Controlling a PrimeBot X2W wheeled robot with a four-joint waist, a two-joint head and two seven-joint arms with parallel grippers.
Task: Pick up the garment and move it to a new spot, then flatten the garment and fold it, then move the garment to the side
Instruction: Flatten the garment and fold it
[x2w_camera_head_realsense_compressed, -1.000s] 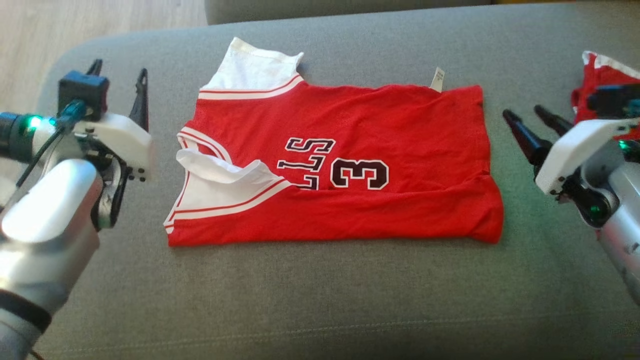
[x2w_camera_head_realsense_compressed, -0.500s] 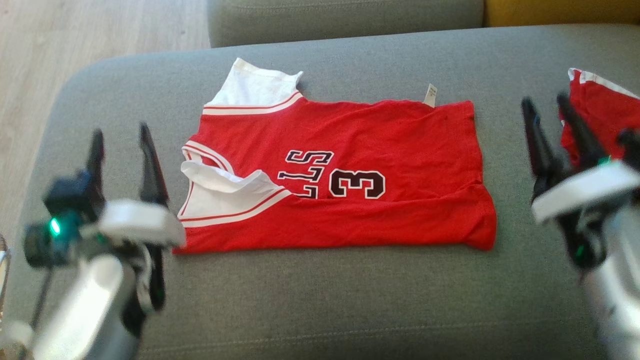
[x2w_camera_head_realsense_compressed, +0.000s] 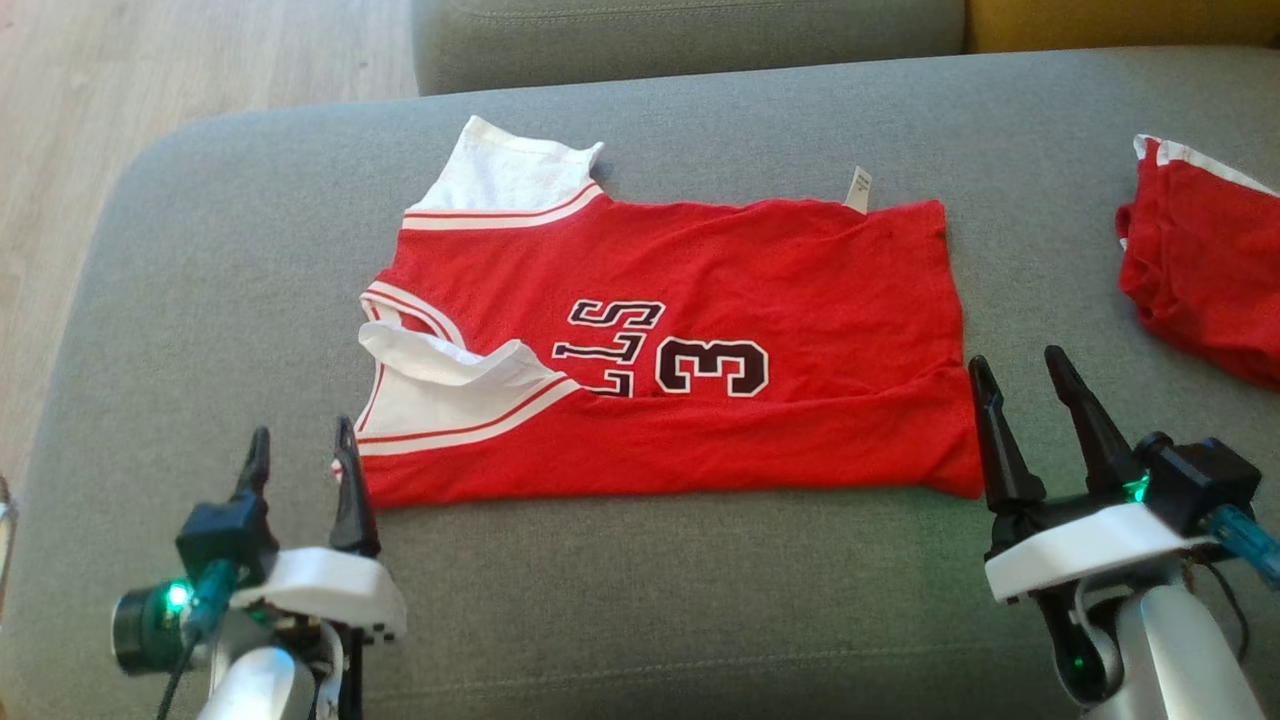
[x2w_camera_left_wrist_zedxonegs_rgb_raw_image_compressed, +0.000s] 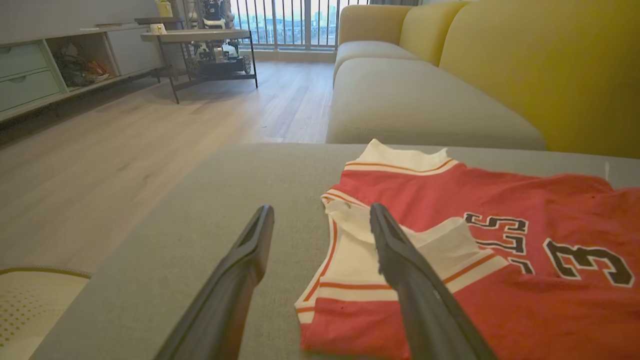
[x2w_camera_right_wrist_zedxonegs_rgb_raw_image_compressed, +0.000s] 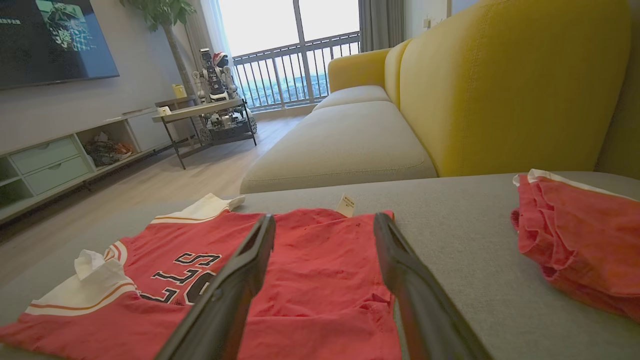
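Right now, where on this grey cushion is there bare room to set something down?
Bare: the front strip of the cushion, before the red jersey; the gap between jersey and the second red garment on the right; the left end. Crowded: the middle.

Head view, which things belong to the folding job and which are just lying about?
Job: red jersey on the grey cushion; open left hand; open right hand.
Lying about: second red garment at the right; wood floor.

Grey fabric seat cushion near, yellow-backed sofa right. Pale wood plank floor left. Far: daylight through railed balcony window, black-framed low table, white drawer unit, dark wall screen.
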